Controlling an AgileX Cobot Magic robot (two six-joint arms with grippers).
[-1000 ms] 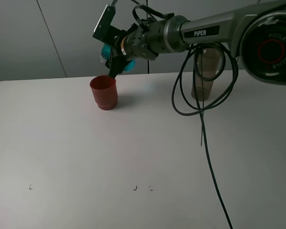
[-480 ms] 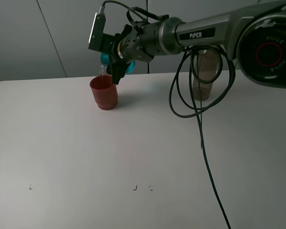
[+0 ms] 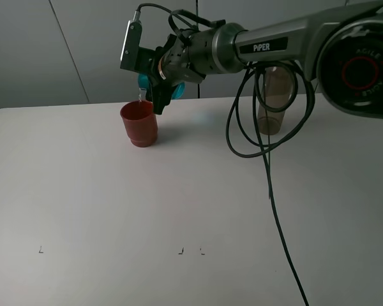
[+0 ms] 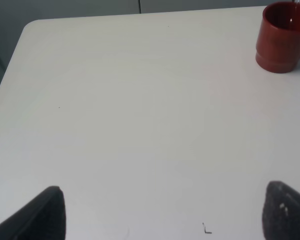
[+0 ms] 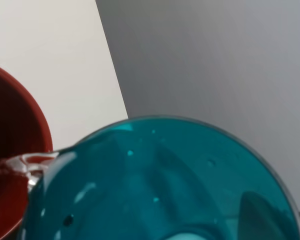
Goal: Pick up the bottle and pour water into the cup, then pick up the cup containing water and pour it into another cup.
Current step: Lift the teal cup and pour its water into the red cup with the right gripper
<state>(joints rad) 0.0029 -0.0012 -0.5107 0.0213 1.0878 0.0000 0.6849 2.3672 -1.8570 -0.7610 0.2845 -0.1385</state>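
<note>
My right gripper [image 3: 158, 91] reaches across to the left side of the table and is shut on the teal cup [image 3: 144, 81], which is tipped over just above the red cup [image 3: 138, 123]. A thin stream of water [image 3: 139, 96] falls from its lip into the red cup. In the right wrist view the teal cup [image 5: 155, 185] fills the lower half of the frame, with water at its lip [image 5: 27, 165] over the red cup [image 5: 10, 150]. The smoky bottle [image 3: 272, 99] stands upright at the back right, behind the cables. My left gripper [image 4: 167, 215] is open over bare table, with the red cup [image 4: 282, 37] far from it.
A black cable [image 3: 274, 204] hangs from the right arm and trails across the right half of the white table [image 3: 115, 210]. Small black marks [image 3: 180, 251] lie near the front. A grey wall rises just behind the table's back edge.
The right wrist has rolled and tipped the teal cup further over the red cup, and water has started to run out. The red cup and bottle have stayed put.
</note>
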